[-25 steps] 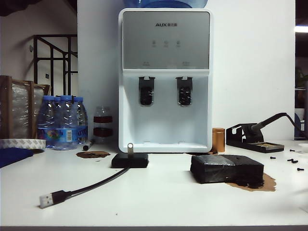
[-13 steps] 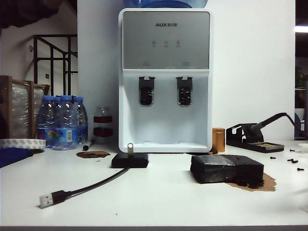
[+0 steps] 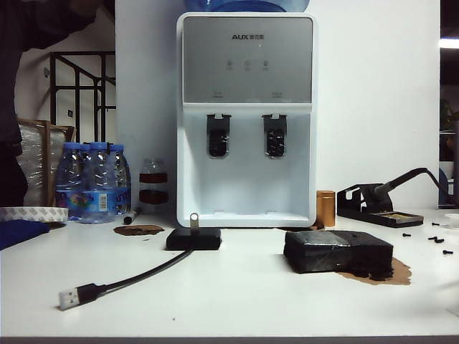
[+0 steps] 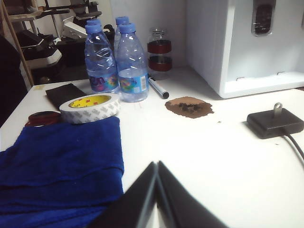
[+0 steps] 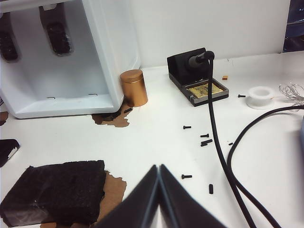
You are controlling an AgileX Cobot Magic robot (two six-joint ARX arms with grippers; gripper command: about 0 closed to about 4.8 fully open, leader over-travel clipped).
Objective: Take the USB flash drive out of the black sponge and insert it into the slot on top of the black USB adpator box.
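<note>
My left tool (image 4: 156, 164) has its two fingers pressed together with nothing between them, parked low over the tabletop (image 4: 199, 156) beside the blue cloth (image 4: 61, 161), with the roll of tape (image 4: 90, 107) and the water bottles (image 4: 118, 61) further out. My right tool (image 5: 159, 167) is likewise pinched together and empty, hanging near the black sponge (image 5: 57, 192), with loose black screws (image 5: 205, 141) and the soldering iron stand (image 5: 197, 78) beyond it. Neither tool shows in the exterior view, so both sit pulled back from the working area. As for progress, I judge the job essentially done: the USB flash drive (image 3: 193, 220) stands upright out of the top of the black USB adpator box (image 3: 193, 239), which rests just in front of the water dispenser (image 3: 246, 118), and its looped end points up. The left wrist view shows the same thing, the stick rising from the box. The sponge lies well apart to the right, its glossy top holding nothing that I can see, with brown crumbs at its edge. The drive looks tiny, silver-grey and seated straight; how deep it sits I cannot tell. The box's cable (image 3: 140, 276) trails toward me to its silver plug (image 3: 68, 298).
</note>
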